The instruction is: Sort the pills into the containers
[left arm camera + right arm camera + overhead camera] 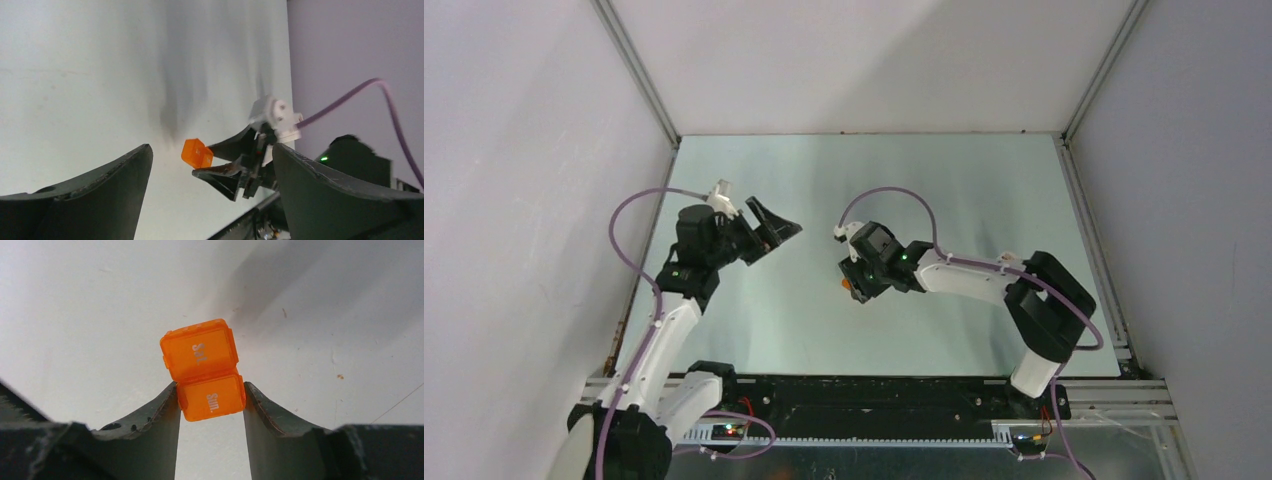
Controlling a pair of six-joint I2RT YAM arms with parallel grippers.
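An orange translucent container (202, 370) with two lidded compartments marked "Sat" and "Sun" sits between the fingers of my right gripper (210, 390). Both pads press on the sides of the "Sun" compartment. In the top view this gripper (856, 283) is at the table's middle, with a bit of the orange container (845, 283) showing under it. My left gripper (779, 232) hovers to the left, open and empty, pointing toward the right one. From the left wrist view the orange container (196, 153) appears tilted at the right gripper's tips (220, 160). No pills are in view.
Grey walls close in the pale table (874, 180) on the left, back and right. A black rail (874, 395) with the arm bases runs along the near edge. Purple cables loop over both wrists.
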